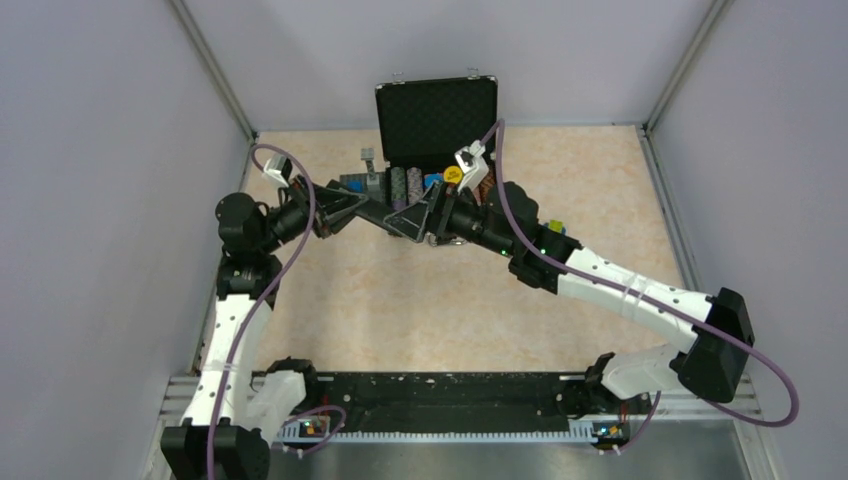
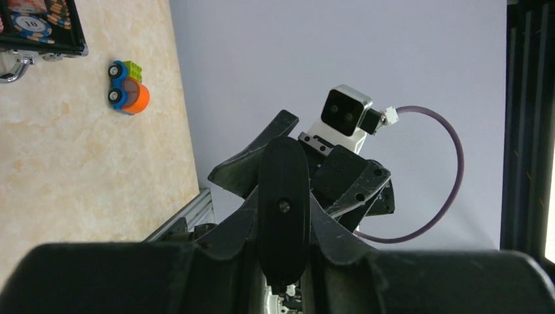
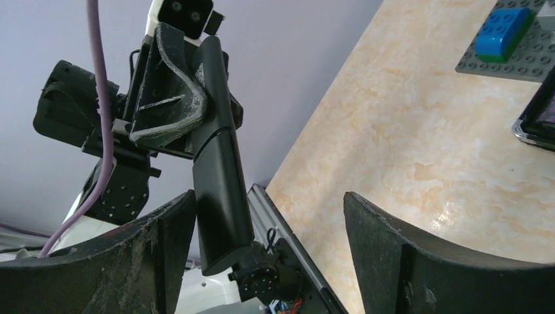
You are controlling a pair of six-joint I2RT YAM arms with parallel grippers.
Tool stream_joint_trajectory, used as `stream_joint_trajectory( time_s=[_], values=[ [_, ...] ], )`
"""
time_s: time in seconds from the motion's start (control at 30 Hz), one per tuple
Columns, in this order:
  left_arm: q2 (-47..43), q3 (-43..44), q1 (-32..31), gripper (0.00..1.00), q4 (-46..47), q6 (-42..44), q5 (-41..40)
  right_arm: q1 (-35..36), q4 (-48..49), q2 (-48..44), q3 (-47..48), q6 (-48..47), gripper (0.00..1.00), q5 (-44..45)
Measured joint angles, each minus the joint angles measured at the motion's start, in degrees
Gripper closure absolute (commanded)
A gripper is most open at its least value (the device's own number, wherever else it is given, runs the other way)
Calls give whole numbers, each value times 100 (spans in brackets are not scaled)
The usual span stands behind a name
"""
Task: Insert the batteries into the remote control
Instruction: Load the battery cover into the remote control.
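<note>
**Remote control (image 3: pixel 219 176) aloft between both arms**

Left fingers (image 3: pixel 169 104) clenched on one end of the slim black bar, one on each side. Holds it well above the desk (image 1: pixel 400 310), in front of the open black case (image 1: pixel 436 118). In the top view, meets the other arm over the far half of the desk, with the bar bridging the two.

Right fingers (image 3: pixel 406 261) spread wide, grasping nothing. Straddles the free end of the bar. Seen from the right wrist, runs down just beside one finger and well apart from the other. Cannot tell whether it touches the nearer finger.

From the left wrist, shows up as a long rounded black shape with a small round mark near its middle, standing upright in the frame with the right wrist camera behind it.

Elsewhere on the desk:
- Toy car (image 2: pixel 127 88) with blue wheels, a green block and an orange part, near a corner of the case.
- Poker chips (image 2: pixel 29 23) inside the case.
- Blue brick (image 3: pixel 502 33) sitting on a grey studded plate (image 3: pixel 537 62).

Purple cable (image 2: pixel 451 176) looping out from the right wrist camera.
</note>
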Motion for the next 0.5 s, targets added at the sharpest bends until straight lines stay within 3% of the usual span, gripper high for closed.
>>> stream_joint_trajectory(
  time_s=[0.2, 0.5],
  values=[
    [-87, -7, 0, 100, 164, -299, -70, 2, 337, 63, 0, 81, 41, -186],
    [-144, -52, 11, 100, 476, -682, -190, 0, 855, 179, 0, 273, 49, -367]
  ],
)
